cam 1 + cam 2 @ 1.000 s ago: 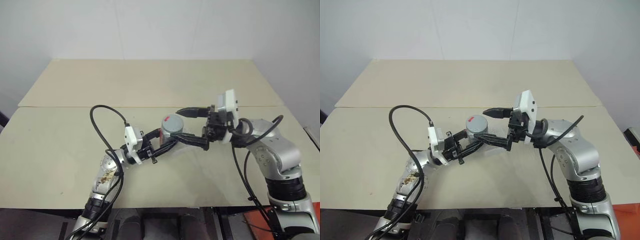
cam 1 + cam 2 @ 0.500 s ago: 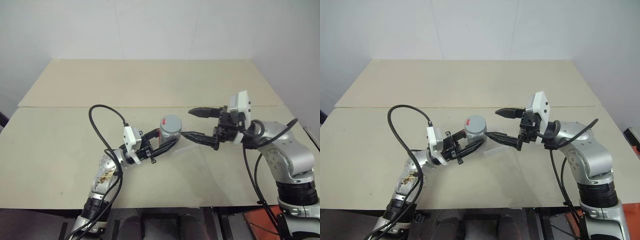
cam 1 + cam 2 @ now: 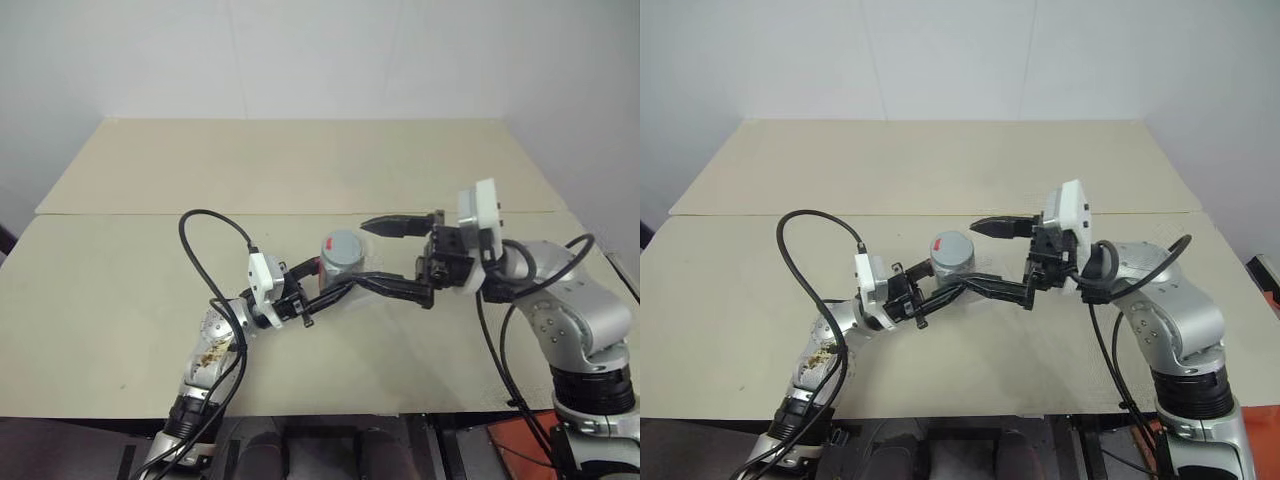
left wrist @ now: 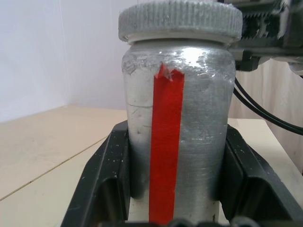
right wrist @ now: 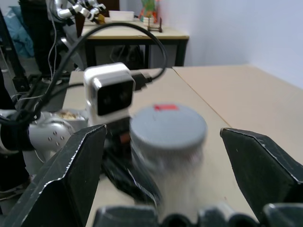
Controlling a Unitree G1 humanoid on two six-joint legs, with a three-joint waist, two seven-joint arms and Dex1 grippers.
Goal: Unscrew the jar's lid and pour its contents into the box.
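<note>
The left claw [image 3: 335, 288] was clenched on the jar [image 3: 341, 262], its two black fingers [image 4: 109, 179] pressed against the jar's sides. The jar stood upright, long axis vertical, held above the counter [image 3: 120, 300] near the middle of its front panel. A red label stripe [image 4: 165, 146] ran up its silvery side. The lid [image 4: 180, 21] sat on top, grey with a ribbed edge and a small red mark [image 5: 165, 107] on its flat face; with the lid on and the wall foggy, what lay inside could not be told. To the right, the right claw [image 3: 395, 255] hung released, fingers spread wide, one on each side, pointing toward the jar from just beside it without touching. The counter was pale beige, two panels meeting at a seam, against a plain white wall [image 3: 320, 50].
</note>
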